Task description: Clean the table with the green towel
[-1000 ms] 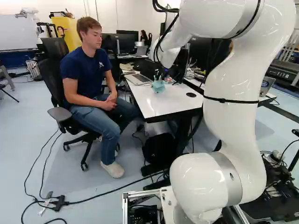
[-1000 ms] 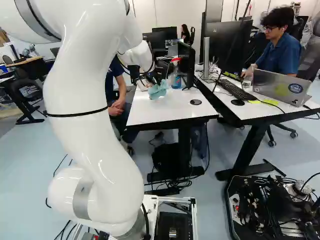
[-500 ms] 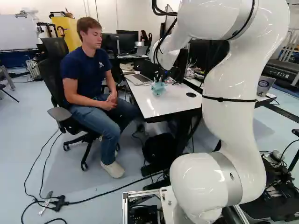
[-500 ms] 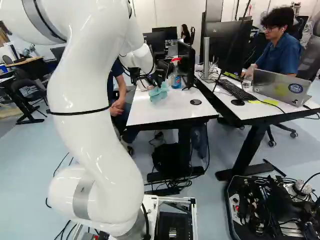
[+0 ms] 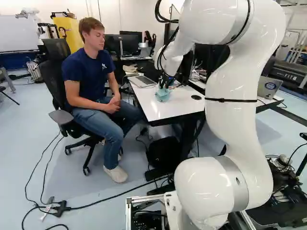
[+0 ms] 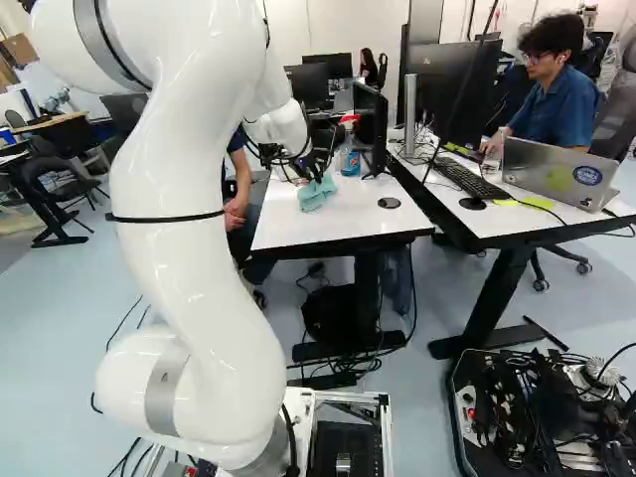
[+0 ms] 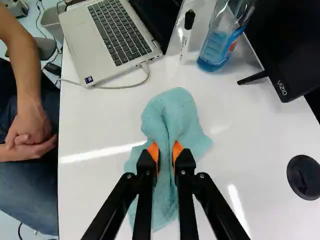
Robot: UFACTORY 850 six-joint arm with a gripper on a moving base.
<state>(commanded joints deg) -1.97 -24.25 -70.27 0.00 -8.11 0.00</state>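
My gripper (image 6: 316, 171) is low over the white table (image 6: 288, 228) in the right base view, at the green towel (image 6: 314, 196). Seen from the wrist, the gripper (image 7: 165, 154) is shut on a bunched fold of the towel (image 7: 172, 117), an orange pad on each side of it. The rest of the cloth spreads over the table (image 7: 100, 190), ahead of the fingers and beneath them. In the left base view the towel (image 5: 163, 95) hangs or lies right below the gripper (image 5: 165, 85).
Ahead of the gripper are a laptop (image 7: 120, 37), a marker (image 7: 187, 35), a blue spray bottle (image 7: 217, 45) and a monitor (image 7: 295, 45). A black round grommet (image 7: 304, 177) sits in the tabletop. A seated person's hands rest close beside the table edge.
The arm has shifted in both base views, rightward in the right one and leftward in the left one. Gripper and towel have moved a little lower. The base has not moved.
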